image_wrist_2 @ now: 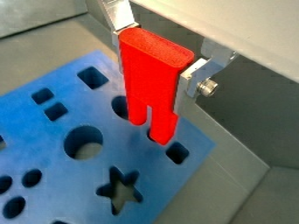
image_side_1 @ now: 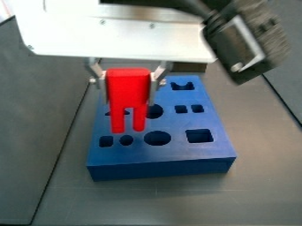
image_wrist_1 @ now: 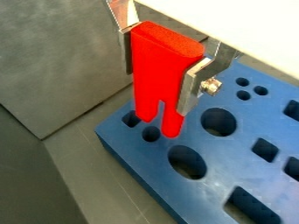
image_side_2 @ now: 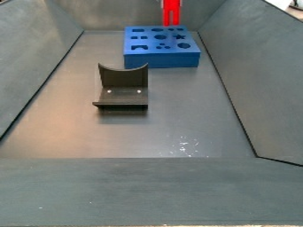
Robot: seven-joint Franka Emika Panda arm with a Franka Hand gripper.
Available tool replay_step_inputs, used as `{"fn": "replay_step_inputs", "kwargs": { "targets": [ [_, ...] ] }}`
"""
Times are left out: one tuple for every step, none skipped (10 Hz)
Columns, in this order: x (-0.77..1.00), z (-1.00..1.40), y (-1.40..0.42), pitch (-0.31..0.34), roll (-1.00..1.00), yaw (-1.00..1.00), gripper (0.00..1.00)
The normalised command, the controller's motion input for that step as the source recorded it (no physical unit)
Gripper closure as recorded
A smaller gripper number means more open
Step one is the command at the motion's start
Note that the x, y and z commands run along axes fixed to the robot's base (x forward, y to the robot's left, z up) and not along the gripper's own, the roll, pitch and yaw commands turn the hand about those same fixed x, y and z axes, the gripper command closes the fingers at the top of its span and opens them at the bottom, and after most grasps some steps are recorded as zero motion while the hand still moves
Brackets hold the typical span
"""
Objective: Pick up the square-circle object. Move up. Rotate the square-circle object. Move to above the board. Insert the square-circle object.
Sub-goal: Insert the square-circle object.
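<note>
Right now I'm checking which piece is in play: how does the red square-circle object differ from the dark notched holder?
The square-circle object is bright red, upright, prongs down, held in the gripper above the board. The holder is dark olive-brown, lying untouched on the floor, apart from the board.

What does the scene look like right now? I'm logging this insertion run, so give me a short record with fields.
gripper: above the board, near one corner, shut on the square-circle object
square-circle object: red, upright, prongs pointing down, tips clear above the board's top face, not in the holes
board: blue slab with shaped holes, on the floor at the far end
holder: dark notched piece, empty, mid-floor, apart from the board
</note>
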Motion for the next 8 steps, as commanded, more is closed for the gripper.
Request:
{"fn": "replay_step_inputs", "kwargs": {
  "targets": [
    [-0.19, -0.07, 0.0, -0.037, 0.06, -0.02, 1.0],
    [-0.13, -0.05, -0.01, -0.043, 0.04, -0.02, 1.0],
    [-0.02, -0.03, -0.1, -0.019, 0.07, -0.05, 1.0],
    [0.0, 0.0, -0.19, 0.0, 0.1, -0.18, 1.0],
    [0.01, 0.0, -0.09, 0.0, 0.06, -0.25, 1.0],
    [0.0, 0.0, 0.0, 0.0, 0.01, -0.16, 1.0],
    [-0.01, -0.02, 0.0, 0.0, 0.03, -0.09, 1.0],
    [0.0, -0.09, -0.01, 0.0, 0.06, -0.06, 1.0]
  ]
}}
